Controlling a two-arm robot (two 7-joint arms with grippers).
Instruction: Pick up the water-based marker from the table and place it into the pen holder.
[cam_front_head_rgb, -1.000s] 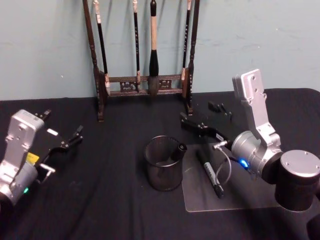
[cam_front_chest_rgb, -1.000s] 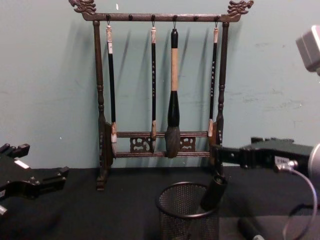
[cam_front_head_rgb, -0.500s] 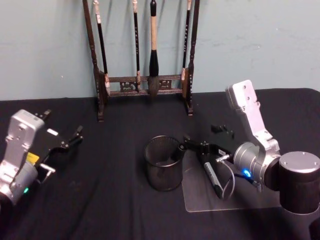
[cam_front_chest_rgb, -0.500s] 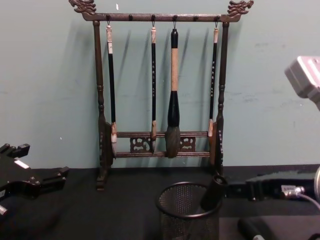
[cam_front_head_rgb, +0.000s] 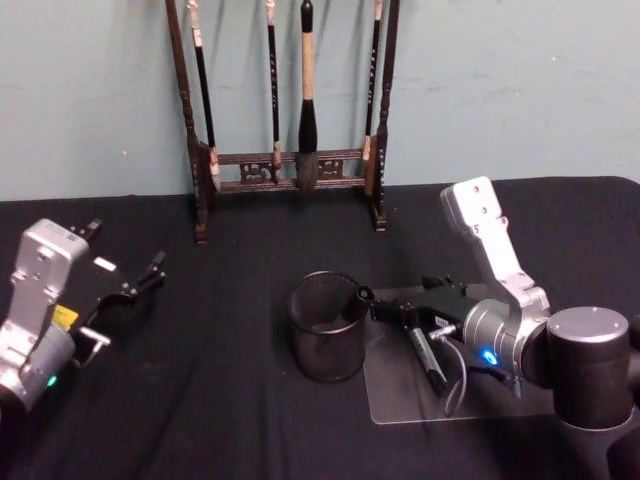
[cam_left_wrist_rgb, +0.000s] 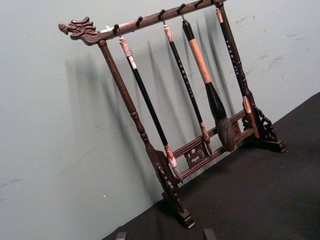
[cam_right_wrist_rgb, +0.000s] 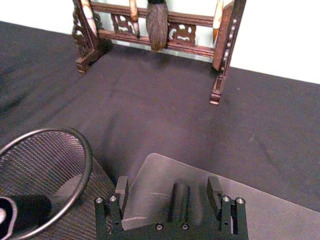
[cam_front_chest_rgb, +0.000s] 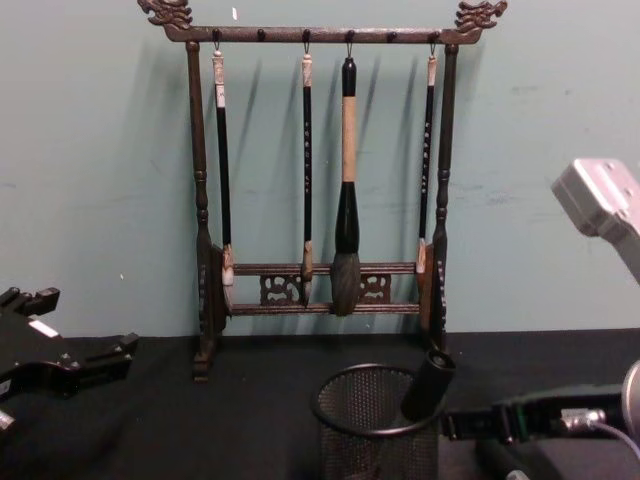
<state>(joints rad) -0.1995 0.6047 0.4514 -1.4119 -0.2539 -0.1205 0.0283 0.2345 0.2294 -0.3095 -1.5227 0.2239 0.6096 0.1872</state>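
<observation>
1. The holder stands mid-tabletop. The chest view cuts off its base.
2. The marker leans inside the holder, with its upper end against the rim on the robot's right. Its lower part is hard to make out through the mesh.
3. The right pincer sits just beside the holder's rim, over a clear mat. Its fingers are wide apart with nothing between them.
4. A second marker lies on the mat, partly hidden by the right pincer and its cable.
5. The left pincer is parked at the tabletop's left side with its fingers wide. The chest view crops its body.
6. The brush rack stands at the rear. The head view cuts off its top.
</observation>
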